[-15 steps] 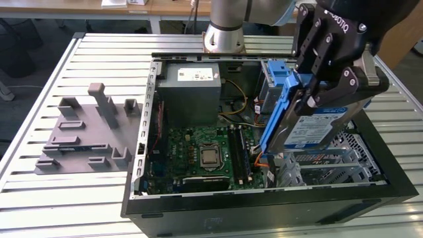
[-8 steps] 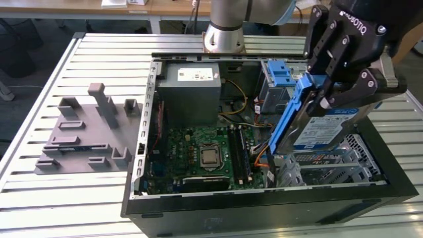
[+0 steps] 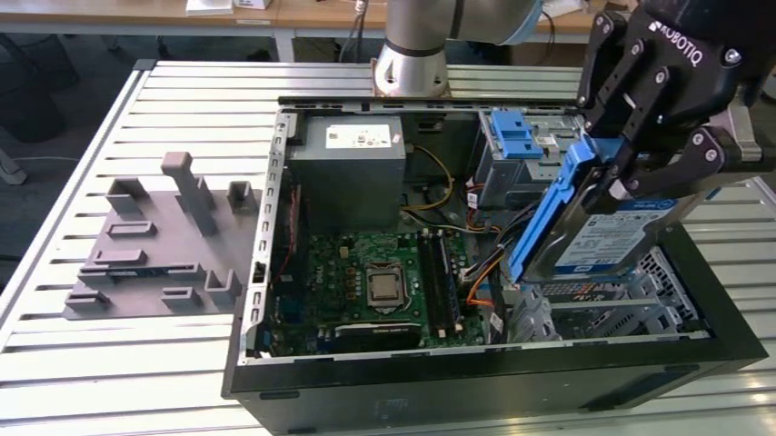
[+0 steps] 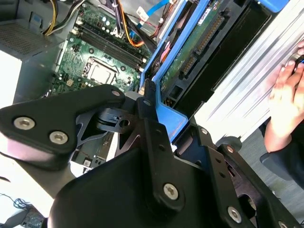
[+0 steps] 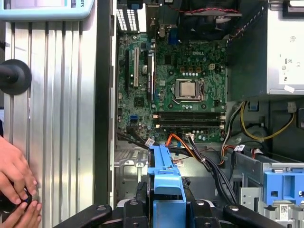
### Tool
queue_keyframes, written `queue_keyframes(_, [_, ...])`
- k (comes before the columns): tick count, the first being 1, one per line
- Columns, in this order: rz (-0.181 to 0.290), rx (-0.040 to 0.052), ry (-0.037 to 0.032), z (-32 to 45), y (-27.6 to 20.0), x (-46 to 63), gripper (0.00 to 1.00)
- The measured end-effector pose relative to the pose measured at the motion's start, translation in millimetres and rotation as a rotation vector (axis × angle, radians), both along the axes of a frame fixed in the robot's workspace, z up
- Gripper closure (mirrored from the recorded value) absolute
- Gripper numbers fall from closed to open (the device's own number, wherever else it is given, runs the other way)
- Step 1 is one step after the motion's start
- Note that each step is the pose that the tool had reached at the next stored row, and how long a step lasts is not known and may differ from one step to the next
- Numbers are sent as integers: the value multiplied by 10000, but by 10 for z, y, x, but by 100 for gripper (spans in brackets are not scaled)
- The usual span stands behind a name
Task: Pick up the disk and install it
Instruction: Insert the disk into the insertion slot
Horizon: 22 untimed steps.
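Note:
The disk [image 3: 610,243], a silver drive with a blue-and-white label and blue rails, hangs tilted on edge over the open computer case [image 3: 485,368], at the exterior view's right. My gripper [image 3: 621,180] is shut on its upper part. Below the disk lies the metal drive bay [image 3: 606,313]. In the second wrist view the disk's green circuit side [image 4: 190,52] faces the camera, with my gripper [image 4: 148,102] clamped on the blue rail. In the first wrist view the blue rail [image 5: 164,173] sticks out from my gripper [image 5: 164,202] toward the motherboard.
Inside the case are the motherboard [image 3: 363,282], a grey power supply box [image 3: 352,163], loose cables [image 3: 485,268] and a blue latch [image 3: 515,136]. A grey fixture [image 3: 158,245] lies on the slatted table at the exterior view's left. A person's hand [image 5: 14,175] rests beside the case.

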<state>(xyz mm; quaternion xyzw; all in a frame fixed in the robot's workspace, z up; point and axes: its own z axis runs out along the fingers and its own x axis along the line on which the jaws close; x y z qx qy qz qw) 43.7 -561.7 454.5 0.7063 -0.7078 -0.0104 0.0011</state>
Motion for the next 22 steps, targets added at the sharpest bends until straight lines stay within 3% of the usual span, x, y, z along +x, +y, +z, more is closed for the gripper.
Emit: queue_keyframes(22, [-1,0,-3,-45,-8,238,64])
